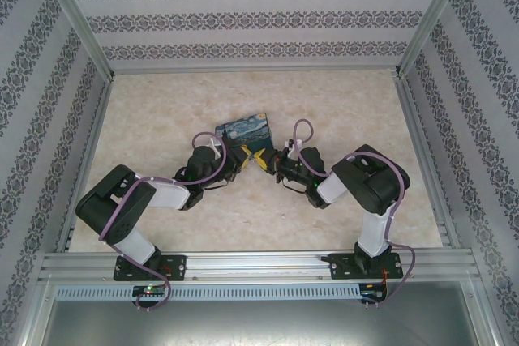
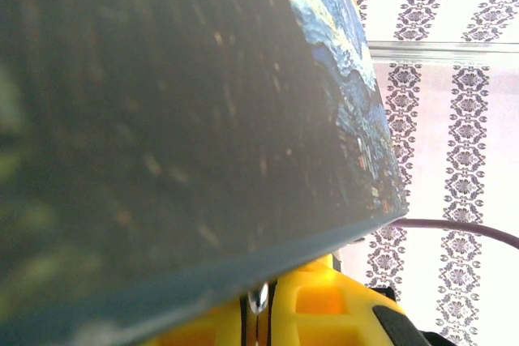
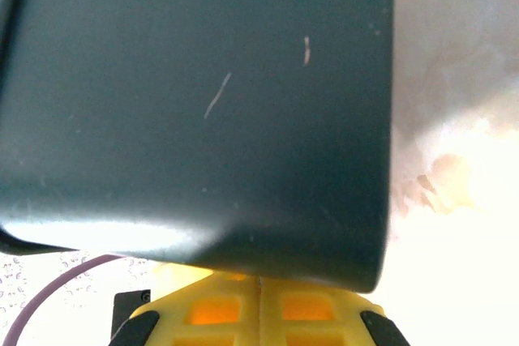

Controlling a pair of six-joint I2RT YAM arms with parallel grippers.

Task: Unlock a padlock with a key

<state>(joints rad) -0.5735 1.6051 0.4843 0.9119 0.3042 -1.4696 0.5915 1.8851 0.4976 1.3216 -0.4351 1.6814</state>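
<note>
Roughly mid-desk (image 1: 340, 111), a box (image 1: 243, 128) lies painted face up, touching or just beyond the meeting tips of the left hand (image 1: 243, 156) and right hand (image 1: 263, 160). Its dark side blocks most of both wrist views. The right hand's yellow fingers (image 3: 219, 313) are pressed together. The left's (image 2: 324, 305) are nearly together, with a metal glint (image 2: 258, 297) between; I cannot tell whether that is the key. Patterned walls (image 1: 243, 18) surround the desk.
</note>
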